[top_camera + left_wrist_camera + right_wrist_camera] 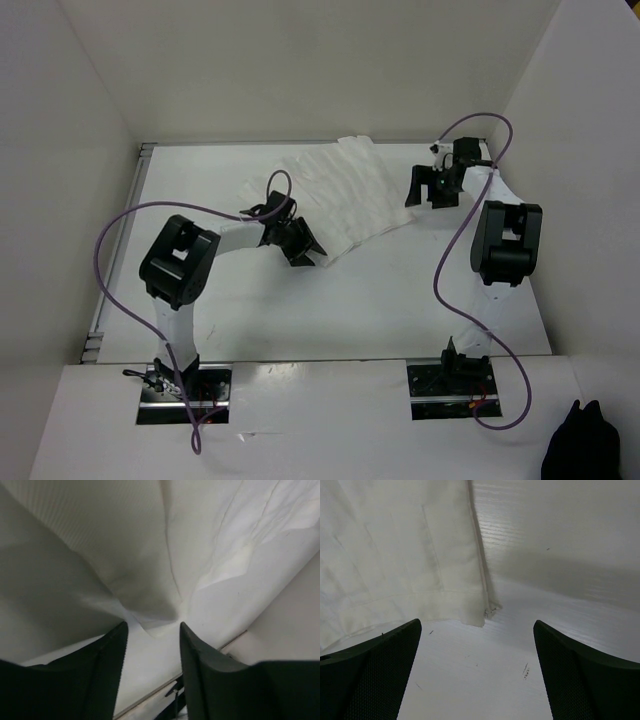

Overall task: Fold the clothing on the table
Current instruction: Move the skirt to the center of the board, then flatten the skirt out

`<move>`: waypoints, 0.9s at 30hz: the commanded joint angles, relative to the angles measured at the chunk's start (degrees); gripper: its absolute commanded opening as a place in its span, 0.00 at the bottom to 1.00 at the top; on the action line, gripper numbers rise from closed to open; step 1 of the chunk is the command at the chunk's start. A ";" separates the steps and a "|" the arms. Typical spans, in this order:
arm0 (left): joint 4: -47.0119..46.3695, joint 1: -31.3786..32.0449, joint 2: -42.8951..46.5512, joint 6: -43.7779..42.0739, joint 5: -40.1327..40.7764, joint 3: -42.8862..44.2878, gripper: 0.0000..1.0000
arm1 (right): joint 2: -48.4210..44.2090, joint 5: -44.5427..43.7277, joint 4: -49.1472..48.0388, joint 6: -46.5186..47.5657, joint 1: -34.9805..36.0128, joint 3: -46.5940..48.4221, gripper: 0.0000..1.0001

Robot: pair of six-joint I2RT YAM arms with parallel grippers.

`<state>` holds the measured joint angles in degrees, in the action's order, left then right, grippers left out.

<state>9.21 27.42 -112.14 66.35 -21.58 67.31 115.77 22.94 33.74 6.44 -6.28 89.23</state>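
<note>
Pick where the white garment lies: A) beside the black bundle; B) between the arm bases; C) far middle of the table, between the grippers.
C: the top view shows the clothing near the far wall, the left gripper at its near-left edge and the right gripper off its right side.

Showing white link covers (178, 335) between bulky black joint housings (178, 262); trailing looping purple cables (98, 262); sitting on dark metal base plates (425, 385); ending in matte black, finely textured fingers (375, 670).
</note>
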 commanded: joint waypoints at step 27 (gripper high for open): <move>15.05 -11.51 19.84 -3.15 16.32 -11.05 0.66 | -2.91 13.26 0.11 -7.14 8.47 -15.58 0.96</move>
<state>23.33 16.47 -95.68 64.36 -6.52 56.47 112.22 32.73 34.17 1.08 1.10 75.26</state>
